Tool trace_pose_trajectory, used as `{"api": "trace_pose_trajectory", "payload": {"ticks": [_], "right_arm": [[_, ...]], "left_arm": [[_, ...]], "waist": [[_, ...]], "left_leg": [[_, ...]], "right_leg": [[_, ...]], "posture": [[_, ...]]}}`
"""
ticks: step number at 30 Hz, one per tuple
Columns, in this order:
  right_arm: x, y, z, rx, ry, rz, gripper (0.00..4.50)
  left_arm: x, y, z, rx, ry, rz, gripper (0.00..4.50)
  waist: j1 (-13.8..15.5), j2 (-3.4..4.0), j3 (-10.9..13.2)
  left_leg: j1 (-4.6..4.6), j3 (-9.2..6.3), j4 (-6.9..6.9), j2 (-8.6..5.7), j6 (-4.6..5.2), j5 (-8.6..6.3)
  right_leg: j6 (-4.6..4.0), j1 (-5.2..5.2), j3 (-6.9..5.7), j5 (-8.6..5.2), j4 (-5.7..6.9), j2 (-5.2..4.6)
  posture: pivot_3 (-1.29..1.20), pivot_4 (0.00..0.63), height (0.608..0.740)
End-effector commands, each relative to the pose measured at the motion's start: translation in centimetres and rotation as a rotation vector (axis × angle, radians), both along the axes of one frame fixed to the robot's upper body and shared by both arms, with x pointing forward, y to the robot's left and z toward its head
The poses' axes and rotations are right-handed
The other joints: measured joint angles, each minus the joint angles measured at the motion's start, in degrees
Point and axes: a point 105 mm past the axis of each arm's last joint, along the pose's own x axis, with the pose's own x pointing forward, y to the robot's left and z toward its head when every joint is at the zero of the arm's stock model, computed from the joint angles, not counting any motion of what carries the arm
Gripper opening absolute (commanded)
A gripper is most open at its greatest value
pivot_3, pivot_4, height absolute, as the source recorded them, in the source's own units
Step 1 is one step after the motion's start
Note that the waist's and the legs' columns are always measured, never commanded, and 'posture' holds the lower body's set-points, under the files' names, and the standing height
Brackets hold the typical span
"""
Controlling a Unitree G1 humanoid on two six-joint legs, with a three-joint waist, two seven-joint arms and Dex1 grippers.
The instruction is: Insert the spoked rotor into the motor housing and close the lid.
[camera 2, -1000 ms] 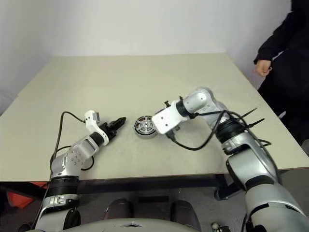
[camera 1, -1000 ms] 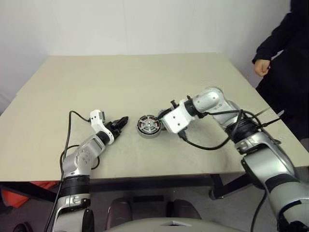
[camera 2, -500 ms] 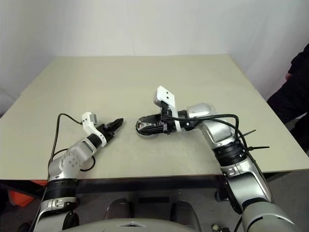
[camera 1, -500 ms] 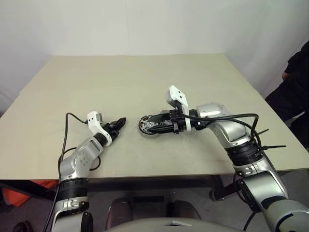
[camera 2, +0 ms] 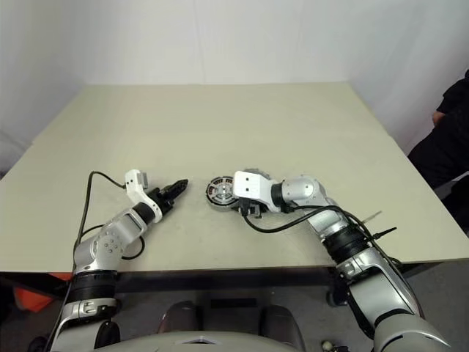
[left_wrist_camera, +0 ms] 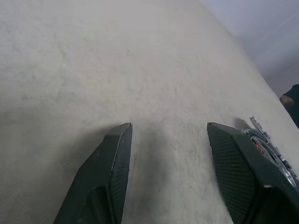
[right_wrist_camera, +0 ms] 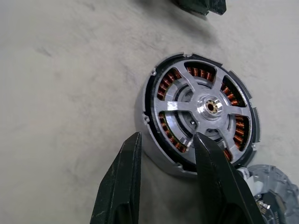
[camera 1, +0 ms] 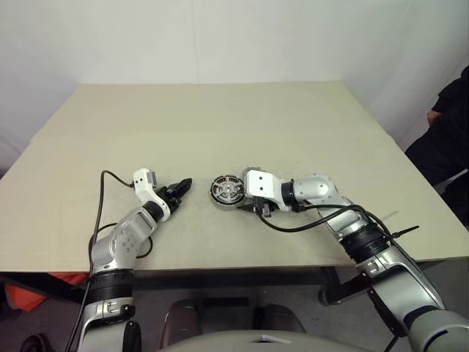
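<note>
The motor housing (camera 1: 226,193) sits mid-table, a grey cup with copper windings. The shiny spoked rotor (right_wrist_camera: 205,109) lies inside it, hub up. The dull grey lid (right_wrist_camera: 274,192) lies on the table right beside the housing. My right gripper (right_wrist_camera: 167,136) hangs low over the housing's near edge. Its fingers are apart: one finger (right_wrist_camera: 122,182) is outside the wall, the other over the rotor's rim. My left gripper (camera 1: 182,187) rests just left of the housing, open, with only bare table between its fingers (left_wrist_camera: 117,158).
The beige table (camera 1: 205,125) stretches far behind and to both sides. A person in dark clothing (camera 1: 453,125) stands at its right edge. A black cable (camera 1: 102,202) loops from my left wrist.
My right arm came down and rolled its wrist, bringing the gripper from above the housing to its right side. The left arm kept still. The person at the right drew back.
</note>
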Motion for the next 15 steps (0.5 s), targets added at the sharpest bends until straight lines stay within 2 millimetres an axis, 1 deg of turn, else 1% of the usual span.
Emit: {"api": "trace_pose_trajectory", "payload": {"ticks": [1,7,11,15], "right_arm": [[0.3,0.1,0.8,-0.049,-0.072,0.072,1.92],[0.7,-0.6,0.9,-0.131,-0.129,0.145,1.92],[1.0,-0.6,1.3,-0.143,-0.139,0.169,1.92],[1.8,-0.2,2.0,-0.146,-0.162,0.17,1.92]], "left_arm": [[0.5,0.3,1.1,0.005,-0.036,0.012,2.72],[0.5,0.7,0.8,0.0,-0.033,0.031,2.72],[0.4,0.8,0.7,-0.005,-0.033,0.042,2.72],[0.2,0.7,0.7,-0.007,-0.032,0.043,2.72]], "waist": [[-0.2,0.0,0.0],[-0.4,-0.01,0.0],[-0.5,-0.01,0.0],[-0.6,-0.01,0.0]], "left_leg": [[0.0,0.0,0.0,0.0,0.0,0.0],[-0.01,0.0,-0.01,0.0,0.02,-0.01],[0.01,0.0,0.0,0.0,0.02,-0.01],[0.01,0.0,0.0,0.0,0.02,-0.01]], "right_leg": [[0.0,0.0,0.0,0.0,0.0,0.0],[-0.05,0.0,0.0,0.03,-0.01,0.0],[-0.05,0.01,0.0,0.03,0.0,0.0],[-0.07,0.01,0.0,0.04,0.0,0.0]], "posture": [[0.0,0.0,0.74],[0.0,0.0,0.74],[0.0,0.0,0.74],[0.0,0.0,0.74]]}}
